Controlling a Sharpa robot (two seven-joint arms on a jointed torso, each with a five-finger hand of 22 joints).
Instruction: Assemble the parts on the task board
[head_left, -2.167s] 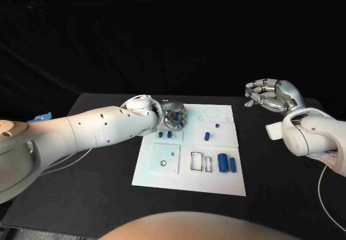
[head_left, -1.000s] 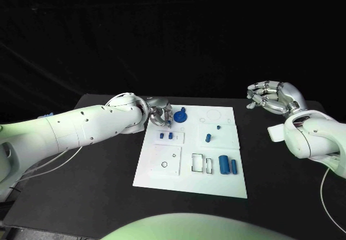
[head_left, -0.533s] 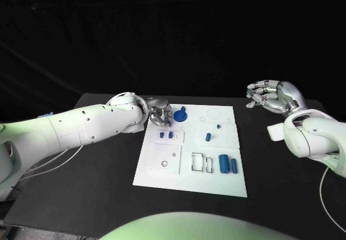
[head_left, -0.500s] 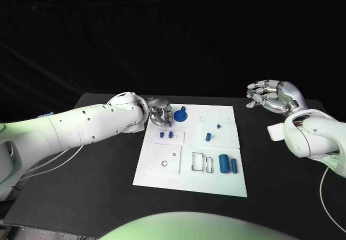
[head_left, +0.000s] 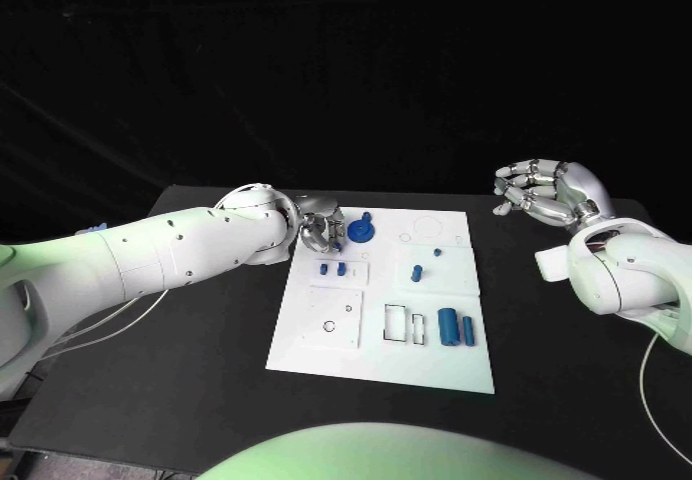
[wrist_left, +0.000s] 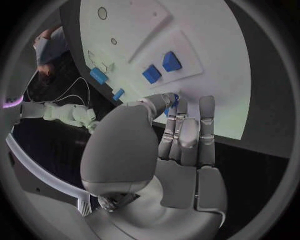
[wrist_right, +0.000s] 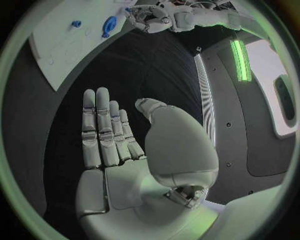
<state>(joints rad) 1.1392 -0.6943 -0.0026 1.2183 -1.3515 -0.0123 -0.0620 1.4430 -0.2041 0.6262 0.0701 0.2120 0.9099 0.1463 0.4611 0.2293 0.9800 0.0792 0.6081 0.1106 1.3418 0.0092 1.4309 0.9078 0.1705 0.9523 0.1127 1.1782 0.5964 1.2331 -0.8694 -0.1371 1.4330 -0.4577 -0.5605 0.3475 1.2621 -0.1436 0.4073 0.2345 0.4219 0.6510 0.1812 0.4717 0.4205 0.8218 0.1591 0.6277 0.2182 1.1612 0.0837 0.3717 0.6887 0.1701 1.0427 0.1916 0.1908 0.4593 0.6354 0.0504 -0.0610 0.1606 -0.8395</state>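
From the head camera I see the task board (head_left: 378, 340) lying flat on the black table (head_left: 173, 400), its long axis running from the robot's side toward the far edge. At the board's far left corner sits a round blue part (head_left: 359, 232) with a short stub pointing toward the far edge. My left hand (head_left: 320, 229) is right beside that part, at the board's left edge; its fingers (wrist_left: 181, 131) are curled together, and the left wrist camera shows a sliver of blue at the fingertips. I cannot tell whether the hand actually grips the part or only touches it.

Nearer the robot from the round part lie two small blue blocks (head_left: 332, 269) side by side. Toward the board's middle is a small blue peg (head_left: 415, 271), its long axis lying roughly along the board's length. Two blue cylinders (head_left: 454, 326) lie together nearer the board's right edge, also lengthwise.

My right hand (head_left: 545, 193) is raised off the board's far right corner, well apart from it, fingers half curled, holding nothing.
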